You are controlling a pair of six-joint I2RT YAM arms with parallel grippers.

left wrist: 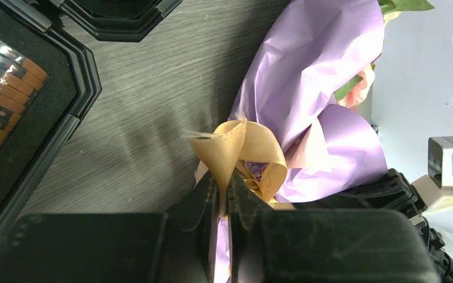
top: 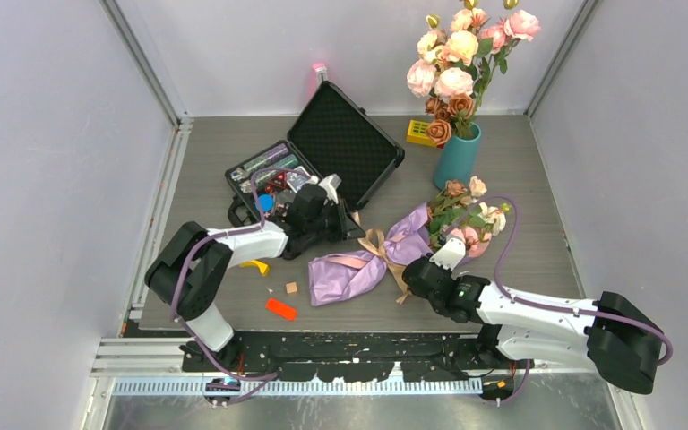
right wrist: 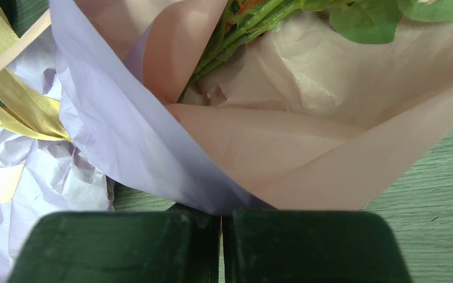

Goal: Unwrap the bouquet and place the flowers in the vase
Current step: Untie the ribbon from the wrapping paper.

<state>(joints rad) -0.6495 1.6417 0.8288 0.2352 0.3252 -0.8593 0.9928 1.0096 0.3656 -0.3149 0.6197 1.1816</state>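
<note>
The bouquet [top: 358,269] lies on the table between my arms, lilac paper lined with pink [right wrist: 283,141] and tied with a tan ribbon [left wrist: 242,147]. The flowers [top: 468,215] stick out of its far right end, their green stems [right wrist: 236,29] running into the wrap. My left gripper [left wrist: 225,197] is shut on a loose end of the ribbon, which rises pinched between the fingers. At the wrap's near right edge, my right gripper [right wrist: 221,217] is shut on a corner of the paper. The teal vase [top: 457,159] stands upright behind the bouquet, holding a bigger bunch of roses [top: 457,54].
An open black case [top: 340,143] of poker chips lies at the back left, its rim [left wrist: 65,118] close beside my left gripper. A yellow block [top: 419,133] sits left of the vase. An orange block [top: 280,309], a small cube [top: 291,288] and a yellow piece [top: 255,265] lie near the front.
</note>
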